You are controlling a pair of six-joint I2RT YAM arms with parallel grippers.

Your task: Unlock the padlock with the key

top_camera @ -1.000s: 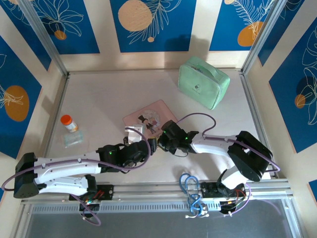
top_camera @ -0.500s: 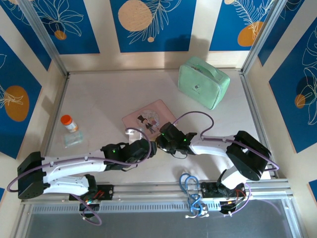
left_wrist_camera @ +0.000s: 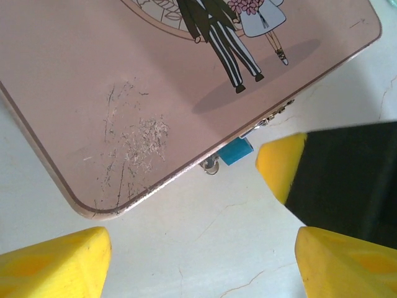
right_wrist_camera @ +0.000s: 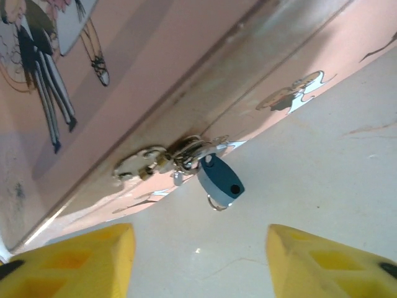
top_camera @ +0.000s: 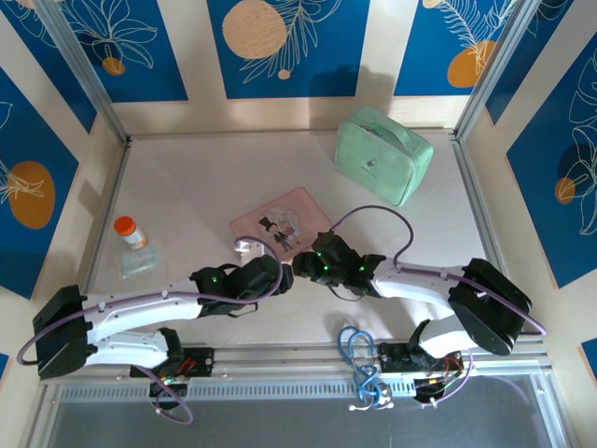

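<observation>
The padlock hangs from the clasp on the side of the pink tin that faces the desk's near edge. Its bluish body seems to rest on the desk, though that is hard to tell. The left end effector and the right end effector both have their fingers spread and empty, just beside the padlock.

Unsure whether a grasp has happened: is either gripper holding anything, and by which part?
Nothing is held: the left gripper and right gripper are both open and empty, near the padlock hanging at the pink tin's edge.
</observation>
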